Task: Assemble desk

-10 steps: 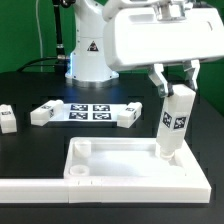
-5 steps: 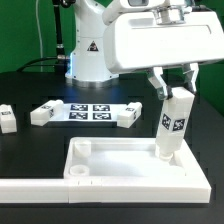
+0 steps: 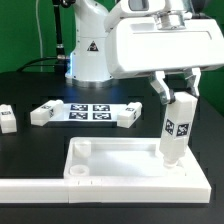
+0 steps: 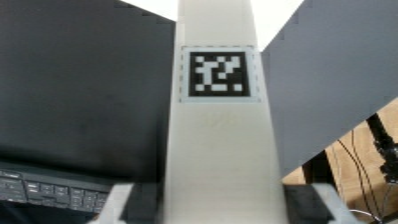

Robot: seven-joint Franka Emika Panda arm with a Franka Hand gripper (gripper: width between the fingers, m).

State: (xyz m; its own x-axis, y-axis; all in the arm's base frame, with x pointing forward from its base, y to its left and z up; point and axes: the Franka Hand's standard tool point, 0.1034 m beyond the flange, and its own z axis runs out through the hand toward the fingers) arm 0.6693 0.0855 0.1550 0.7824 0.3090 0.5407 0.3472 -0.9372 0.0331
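White plastic, probably handling light, stiff, slick: clenching gripper on leg, flat sides near top, holding it upright at near corner of desk top.

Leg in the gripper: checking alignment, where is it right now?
Exterior view's right: the leg stands roughly upright in the gripper, lower end at the desk top's near corner on that side.

From my screen, the desk top looked like smooth white plastic with a soft, dull sheen. The leg looked the same, and its black-and-white tag was printed flat and matt. The table was matt black. The arm's casing was glossier white plastic.
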